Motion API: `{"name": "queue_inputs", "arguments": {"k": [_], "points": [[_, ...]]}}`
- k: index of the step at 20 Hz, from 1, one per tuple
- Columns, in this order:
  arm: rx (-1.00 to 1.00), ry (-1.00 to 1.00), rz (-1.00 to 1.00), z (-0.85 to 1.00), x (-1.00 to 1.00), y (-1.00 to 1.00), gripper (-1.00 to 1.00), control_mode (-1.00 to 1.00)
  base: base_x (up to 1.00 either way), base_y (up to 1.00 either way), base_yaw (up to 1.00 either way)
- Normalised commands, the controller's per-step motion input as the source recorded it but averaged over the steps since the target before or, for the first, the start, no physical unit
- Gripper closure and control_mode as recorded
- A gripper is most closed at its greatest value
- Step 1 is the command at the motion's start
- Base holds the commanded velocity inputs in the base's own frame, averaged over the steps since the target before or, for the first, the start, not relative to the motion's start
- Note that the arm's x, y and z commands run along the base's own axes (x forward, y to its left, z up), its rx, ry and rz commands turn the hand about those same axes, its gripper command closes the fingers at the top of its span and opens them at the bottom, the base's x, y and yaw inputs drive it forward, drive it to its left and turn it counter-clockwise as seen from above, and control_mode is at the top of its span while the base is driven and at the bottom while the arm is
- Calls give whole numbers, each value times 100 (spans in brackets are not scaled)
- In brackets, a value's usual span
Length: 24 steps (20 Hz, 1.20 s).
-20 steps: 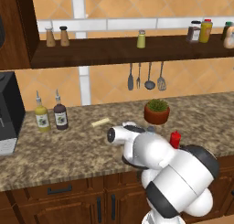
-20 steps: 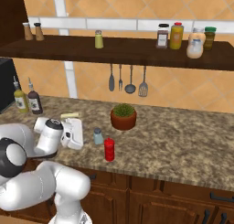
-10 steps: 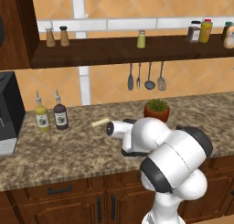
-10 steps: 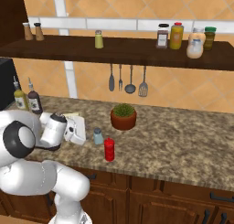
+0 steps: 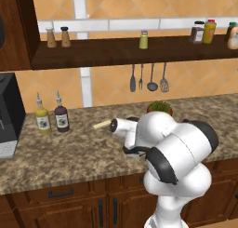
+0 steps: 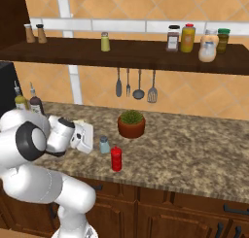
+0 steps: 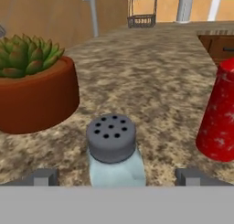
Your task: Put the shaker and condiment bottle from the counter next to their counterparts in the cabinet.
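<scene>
Right now the gripper [image 7: 116, 176] sits low over the counter [image 6: 194, 149] with its two dark finger tips spread wide apart. The little pale blue shaker [image 7: 114, 150] stands upright between the tips, and neither tip touches it. Its grey cap has small holes on top.

Just beside the shaker stands the red condiment bottle [image 6: 116, 158], close to the front edge of the counter. From the right base view the shaker [image 6: 104, 144] is a bit further back than the red bottle, and the white hand is right next to it. A small green plant in a brown pot [image 6: 131, 124] sits behind them both.

Up on the dark cabinet shelf [image 6: 121, 54] stands the yellow-green shaker [image 6: 105, 41]. Further along the shelf are a dark brown bottle [image 6: 173, 38] and an orange bottle [image 6: 187, 37]. Two brown shakers [image 5: 57, 36] stand at the other end.

Back on the counter, a yellow bottle [image 5: 42, 117] and a dark bottle [image 5: 61, 116] stand side by side. A pale flat thing [image 5: 101, 124] lies near the hand; it may be a stick or a spoon, but it is hard to tell.
</scene>
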Motion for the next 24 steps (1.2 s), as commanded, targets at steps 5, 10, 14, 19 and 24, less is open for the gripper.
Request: {"name": "queue_inputs", "arguments": {"k": [5, 10, 14, 19, 24], "points": [[10, 0, -8, -6, 0, -22, -100, -100, 0, 0, 0], [9, 2, -8, -32, 0, -22, 100, -100, 0, 0, 0], [11, 8, -3, -4, 15, -34, 100, -100, 0, 0, 0], [2, 1, 5, 33, 2, -2, 100, -100, 0, 0, 0], [0, 0, 29, 69, -11, 21, 100, -100, 0, 0, 0]]}}
